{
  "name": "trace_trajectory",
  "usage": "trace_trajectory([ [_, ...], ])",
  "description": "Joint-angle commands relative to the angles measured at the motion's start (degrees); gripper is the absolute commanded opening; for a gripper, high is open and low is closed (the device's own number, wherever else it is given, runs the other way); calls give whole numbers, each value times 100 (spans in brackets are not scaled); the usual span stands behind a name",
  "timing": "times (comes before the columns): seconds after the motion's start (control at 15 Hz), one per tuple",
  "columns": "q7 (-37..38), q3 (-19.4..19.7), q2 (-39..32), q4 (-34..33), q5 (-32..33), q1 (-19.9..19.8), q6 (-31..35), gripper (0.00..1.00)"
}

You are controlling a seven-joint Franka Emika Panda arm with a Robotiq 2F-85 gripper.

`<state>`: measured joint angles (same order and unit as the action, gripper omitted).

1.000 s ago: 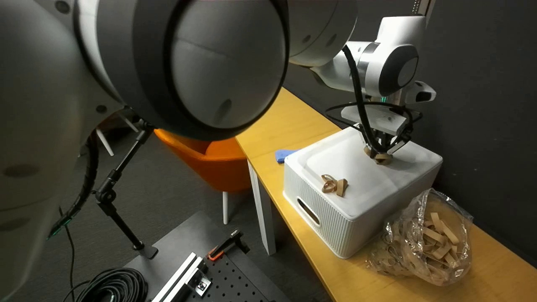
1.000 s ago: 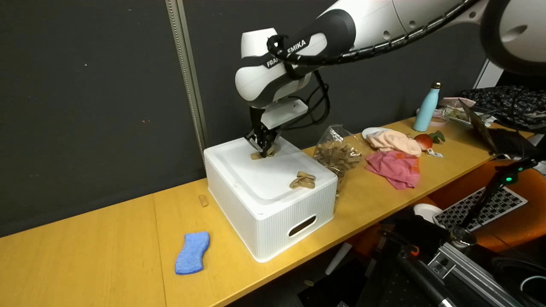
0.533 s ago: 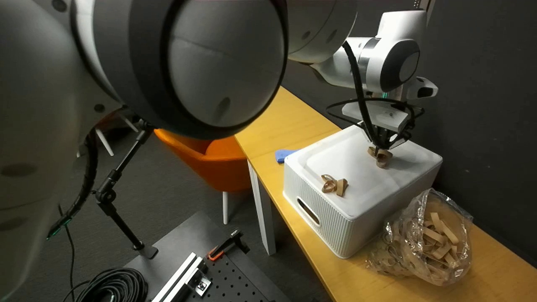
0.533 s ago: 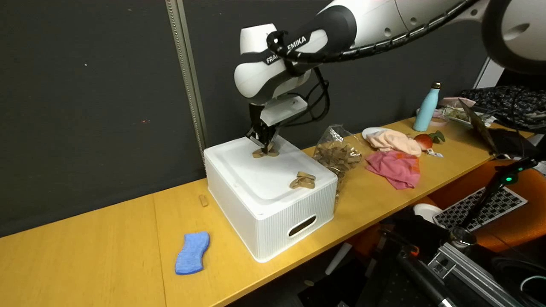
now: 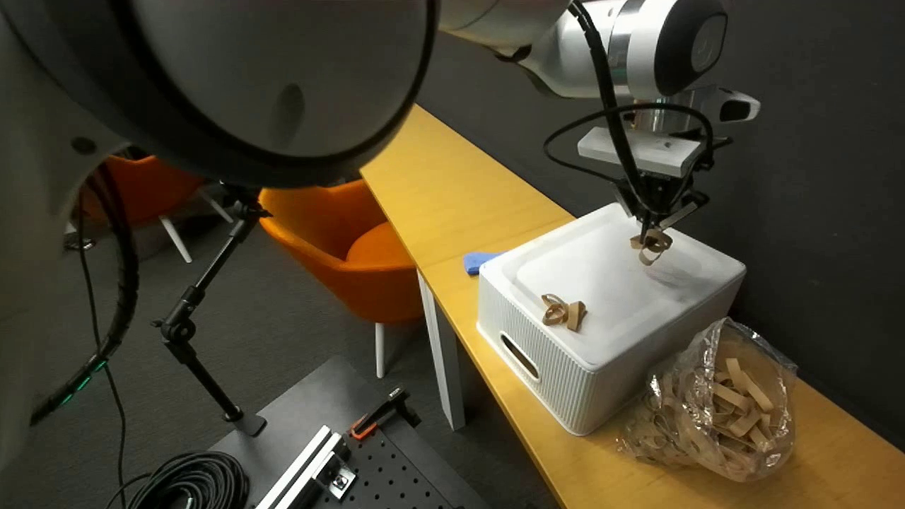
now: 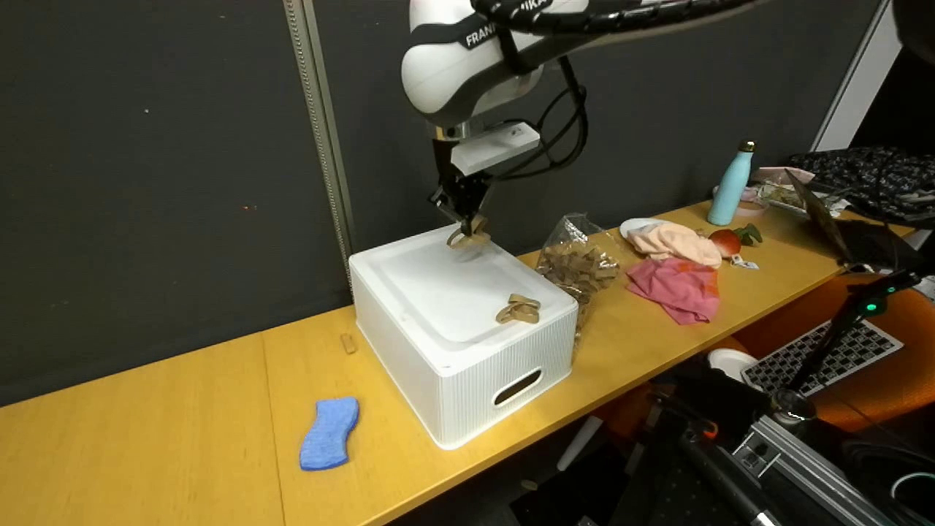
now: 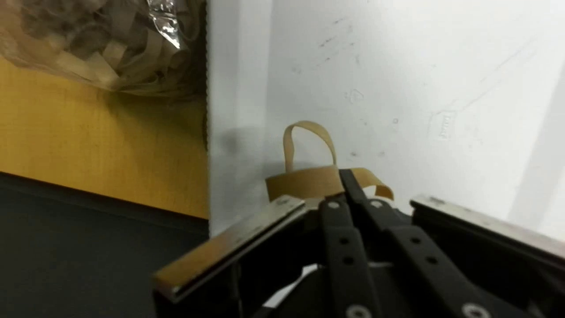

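Observation:
My gripper [image 5: 645, 235] is shut on a small bunch of tan looped bands [image 5: 653, 244], held above the white box. In the wrist view the fingertips [image 7: 346, 185] press together with tan loops [image 7: 304, 182] sticking out on both sides. The bunch [image 6: 467, 239] also shows in an exterior view, below the gripper [image 6: 467, 225]. The white ribbed box [image 5: 601, 272] has a flat, recessed top [image 6: 438, 299]. A second cluster of tan bands [image 5: 563, 313] lies on the top near the edge above the handle slot; it also shows here [image 6: 520, 310].
A clear plastic bag of tan bands [image 5: 742, 410] stands against the box's side on the wooden table [image 6: 175, 424]. A blue sponge [image 6: 330, 434] and a small tan piece [image 6: 348, 343] lie beside the box. Cloths [image 6: 676, 288] and a bottle [image 6: 730, 184] lie beyond the bag. A dark wall [image 6: 182, 183] stands close behind.
My gripper has risen from the box top, and the tan bands that lay there have come up with it, hanging from the fingertips. The second cluster has not moved.

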<state>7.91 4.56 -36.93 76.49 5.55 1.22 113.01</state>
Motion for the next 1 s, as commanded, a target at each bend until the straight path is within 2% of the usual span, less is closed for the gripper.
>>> trace_trajectory([
  [0.0, 277, 110, 671, 579, 137, 30, -338, 1],
  [0.6, 998, 574, 2415, 2539, 578, -310, -639, 1],
  [0.93, 1317, 772, 2600, 3129, 707, -723, -385, 1],
])
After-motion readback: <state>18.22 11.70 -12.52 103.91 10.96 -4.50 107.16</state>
